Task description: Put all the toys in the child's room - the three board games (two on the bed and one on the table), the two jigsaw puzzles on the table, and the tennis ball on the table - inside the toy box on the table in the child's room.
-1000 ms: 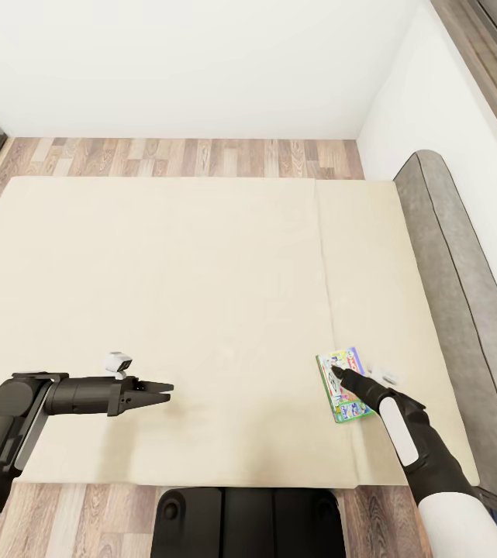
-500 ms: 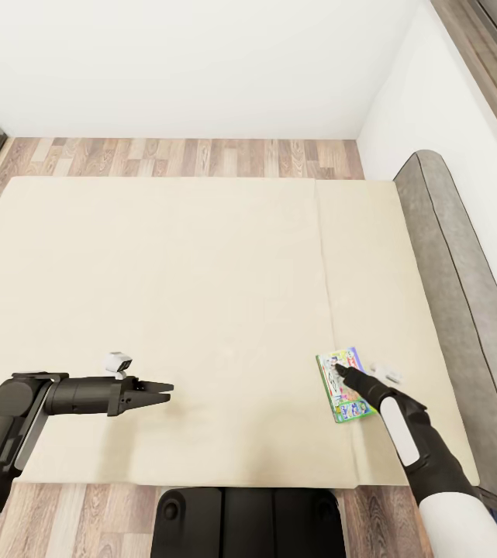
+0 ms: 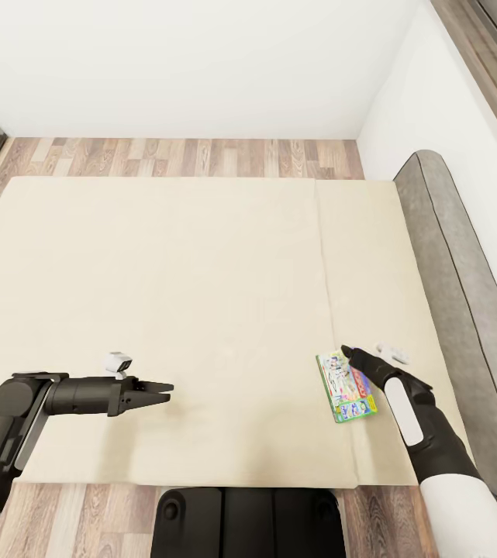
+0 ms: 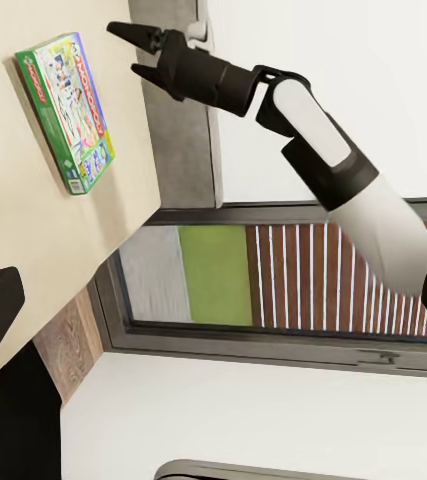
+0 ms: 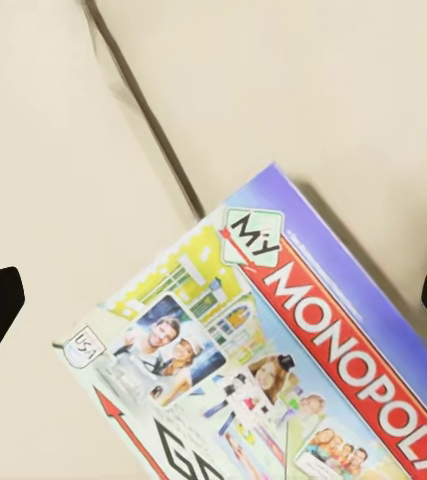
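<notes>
One board game [image 3: 346, 385] lies flat on the bed [image 3: 201, 310] near the headboard [image 3: 465, 294], not yet picked up. The right gripper [image 3: 350, 353] hovers over the game's headboard-side edge, jaws wide and empty; the left gripper [image 3: 161, 390], well apart from the game, is wide open and empty.

Lighting is bright, even and diffuse in all three views; no single source can be identified. The bed [image 3: 201, 294] mattress renders flat beige with no glare. Shadows are faint: a soft dark edge lies under the board game [image 5: 303, 370] toward 3 o'clock in the right wrist view. The white wall [image 3: 201, 62] is near blown-out, featureless. Head view is sharp throughout. The game's lettering reads slightly soft at close range. No visible edge distortion.
</notes>
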Controlling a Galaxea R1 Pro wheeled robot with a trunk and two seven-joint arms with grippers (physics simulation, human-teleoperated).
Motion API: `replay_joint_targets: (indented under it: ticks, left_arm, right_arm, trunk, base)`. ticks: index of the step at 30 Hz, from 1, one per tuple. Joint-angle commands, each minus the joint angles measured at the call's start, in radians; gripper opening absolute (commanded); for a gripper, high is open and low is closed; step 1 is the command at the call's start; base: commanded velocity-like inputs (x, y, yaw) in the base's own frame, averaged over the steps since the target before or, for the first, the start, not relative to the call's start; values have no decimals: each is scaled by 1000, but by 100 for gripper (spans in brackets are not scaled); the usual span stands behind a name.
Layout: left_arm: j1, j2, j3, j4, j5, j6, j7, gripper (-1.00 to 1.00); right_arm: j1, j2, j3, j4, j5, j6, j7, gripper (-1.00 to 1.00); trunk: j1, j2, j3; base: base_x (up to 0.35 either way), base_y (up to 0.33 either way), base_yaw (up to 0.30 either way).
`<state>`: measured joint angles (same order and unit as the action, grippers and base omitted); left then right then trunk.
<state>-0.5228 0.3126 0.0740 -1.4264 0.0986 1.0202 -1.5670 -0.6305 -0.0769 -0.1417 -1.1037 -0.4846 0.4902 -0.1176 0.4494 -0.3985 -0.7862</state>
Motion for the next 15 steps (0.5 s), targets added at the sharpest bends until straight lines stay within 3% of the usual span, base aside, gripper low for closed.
replay_joint_targets:
  ticks: [1, 15]
  left_arm:
    - [0, 0, 0, 0, 0, 11, -4, 100]
    - [0, 0, 0, 0, 0, 11, -4, 100]
  right_arm:
    - [-3, 0, 1, -2, -10, 5, -13, 100]
    - [-15, 6, 5, 19, 11, 6, -69, 100]
  trunk:
    - [1, -2, -1]
    - [1, -2, -1]
  base:
    - [0, 0, 0]
    - [0, 0, 0]
